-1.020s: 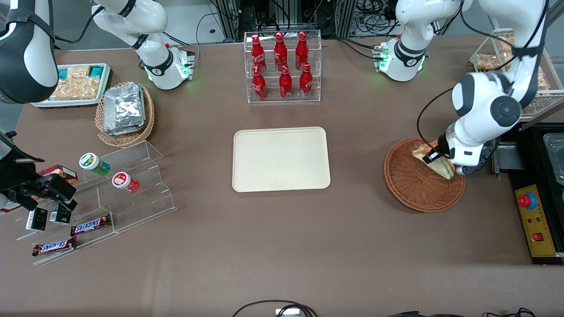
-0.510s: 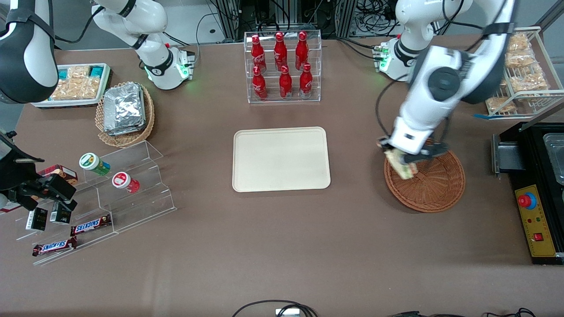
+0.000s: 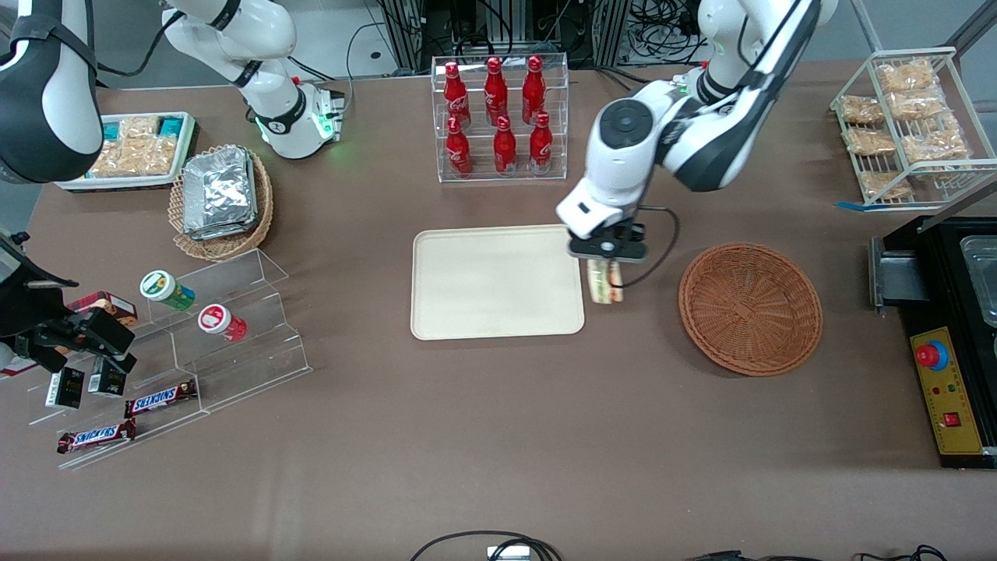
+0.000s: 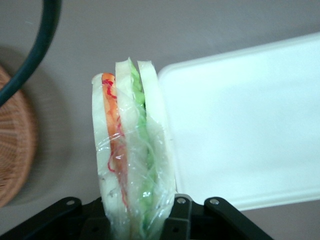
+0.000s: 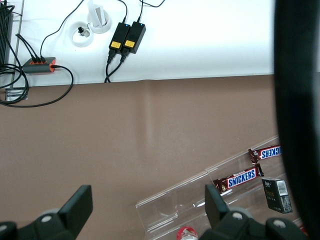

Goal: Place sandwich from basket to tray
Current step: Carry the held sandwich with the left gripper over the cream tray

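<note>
Gripping the plastic-wrapped triangular layered sandwich (image 3: 604, 282), the hand (image 3: 606, 261) hangs between the flat cream rectangular tray (image 3: 497, 282) and the round reddish-brown wicker basket (image 3: 750, 308).

The working arm is glossy white with rounded shells, dark grey bands and a dark grey round cap at one joint. A thin black cable loops beside the wrist. Its gripper (image 3: 604, 259) is black, with a white block above; the base glows green.
</note>
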